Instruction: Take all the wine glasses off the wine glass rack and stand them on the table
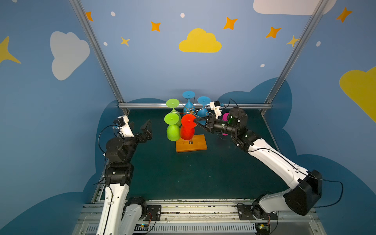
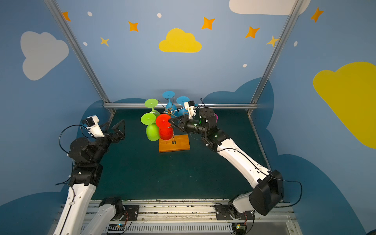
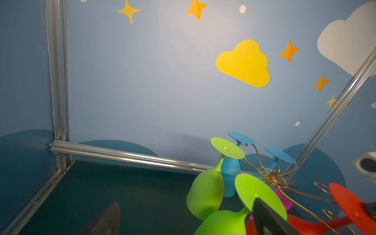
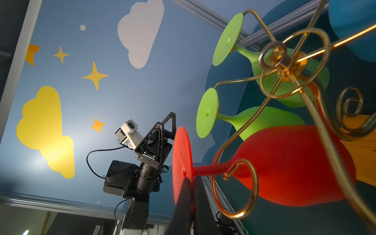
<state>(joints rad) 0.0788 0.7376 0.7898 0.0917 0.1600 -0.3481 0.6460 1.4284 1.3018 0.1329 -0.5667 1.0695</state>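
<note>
The wine glass rack (image 1: 191, 145) (image 2: 175, 145) stands mid-table on its orange-brown base, its gold wire hub (image 4: 284, 61) spreading curled arms. A red wine glass (image 1: 187, 130) (image 2: 165, 130) (image 4: 295, 162) hangs upside down at the rack's near side, its stem beside a spiral arm's curled end. My right gripper (image 1: 195, 121) (image 2: 169, 121) (image 4: 191, 181) is shut on the rim of that glass's round foot. My left gripper (image 1: 140, 126) (image 2: 113, 126) (image 3: 186, 201) stands open and empty, left of the rack and apart from it.
Two green glasses (image 1: 172, 130) (image 1: 173, 105) and two blue glasses (image 1: 188, 101) (image 1: 203, 107) hang on the rack's other arms. A pink glass (image 1: 225, 117) shows behind the right wrist. An aluminium rail (image 1: 154, 105) bounds the table's back edge.
</note>
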